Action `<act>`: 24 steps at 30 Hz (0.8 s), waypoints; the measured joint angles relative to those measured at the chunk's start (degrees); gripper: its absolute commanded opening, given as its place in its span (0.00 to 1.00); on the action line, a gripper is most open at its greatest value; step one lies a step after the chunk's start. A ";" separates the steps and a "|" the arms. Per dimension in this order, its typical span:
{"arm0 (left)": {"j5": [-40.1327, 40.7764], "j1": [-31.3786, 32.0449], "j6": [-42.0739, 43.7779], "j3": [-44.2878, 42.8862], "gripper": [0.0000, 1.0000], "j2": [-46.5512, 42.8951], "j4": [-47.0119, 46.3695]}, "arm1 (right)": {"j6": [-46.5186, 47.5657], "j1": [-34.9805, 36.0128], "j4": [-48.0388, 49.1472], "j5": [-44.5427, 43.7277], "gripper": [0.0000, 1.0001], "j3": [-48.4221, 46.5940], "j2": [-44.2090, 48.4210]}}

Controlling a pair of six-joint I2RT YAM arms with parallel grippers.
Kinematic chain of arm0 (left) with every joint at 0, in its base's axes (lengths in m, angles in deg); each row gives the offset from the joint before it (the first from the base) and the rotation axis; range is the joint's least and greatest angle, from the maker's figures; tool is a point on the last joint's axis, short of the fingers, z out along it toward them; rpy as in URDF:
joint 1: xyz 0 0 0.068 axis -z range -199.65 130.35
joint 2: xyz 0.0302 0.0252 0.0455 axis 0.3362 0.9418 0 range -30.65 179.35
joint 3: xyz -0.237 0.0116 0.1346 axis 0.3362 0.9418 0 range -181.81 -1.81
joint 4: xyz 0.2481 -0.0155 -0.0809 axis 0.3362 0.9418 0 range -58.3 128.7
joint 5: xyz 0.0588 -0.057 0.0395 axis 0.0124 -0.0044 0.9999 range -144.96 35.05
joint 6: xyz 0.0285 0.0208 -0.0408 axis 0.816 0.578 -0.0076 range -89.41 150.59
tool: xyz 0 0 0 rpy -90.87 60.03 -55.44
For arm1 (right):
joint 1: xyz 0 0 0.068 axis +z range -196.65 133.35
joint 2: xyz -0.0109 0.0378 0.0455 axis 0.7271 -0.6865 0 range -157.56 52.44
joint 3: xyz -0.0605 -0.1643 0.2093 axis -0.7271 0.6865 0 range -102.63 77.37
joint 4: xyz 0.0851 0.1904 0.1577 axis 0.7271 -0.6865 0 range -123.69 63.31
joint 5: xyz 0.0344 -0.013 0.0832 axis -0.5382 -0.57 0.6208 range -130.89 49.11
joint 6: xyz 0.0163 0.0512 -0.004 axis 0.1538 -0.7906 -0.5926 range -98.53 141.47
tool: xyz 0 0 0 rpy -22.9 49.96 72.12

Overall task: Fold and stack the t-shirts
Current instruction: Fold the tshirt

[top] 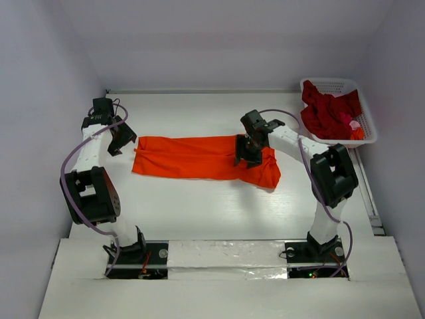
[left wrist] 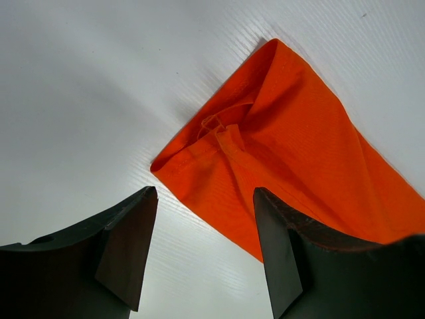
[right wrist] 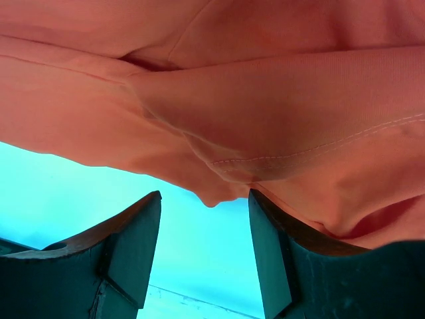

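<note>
An orange t-shirt [top: 192, 158] lies folded into a long strip across the middle of the table, its right end bunched. My left gripper [top: 121, 143] hovers just off the strip's left end, open, with bare table between its fingers; the left wrist view shows the orange t-shirt [left wrist: 299, 153] corner just ahead of the gripper [left wrist: 206, 249]. My right gripper [top: 244, 159] is down over the strip's bunched right end. In the right wrist view it [right wrist: 204, 256] stands open, the folded cloth [right wrist: 265, 106] right in front of the fingertips, nothing between them. A dark red t-shirt [top: 327, 113] lies crumpled in the basket.
A white lattice basket [top: 335, 85] stands at the far right corner, holding the red cloth and some pink and orange bits. White walls enclose the table on the left, back and right. A taped board edge [top: 226, 251] runs along the near side by the arm bases.
</note>
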 measured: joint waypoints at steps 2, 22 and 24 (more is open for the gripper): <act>0.00 0.00 0.04 0.00 0.57 0.00 0.00 | 0.00 0.00 0.15 -0.20 0.60 0.00 -0.17; 0.02 0.00 0.26 0.00 0.58 0.00 0.02 | 0.48 0.00 0.79 -3.02 0.36 -3.89 -4.79; 0.02 0.00 0.26 0.00 0.58 0.02 0.02 | 0.48 0.00 0.76 -3.17 0.35 -3.96 -4.79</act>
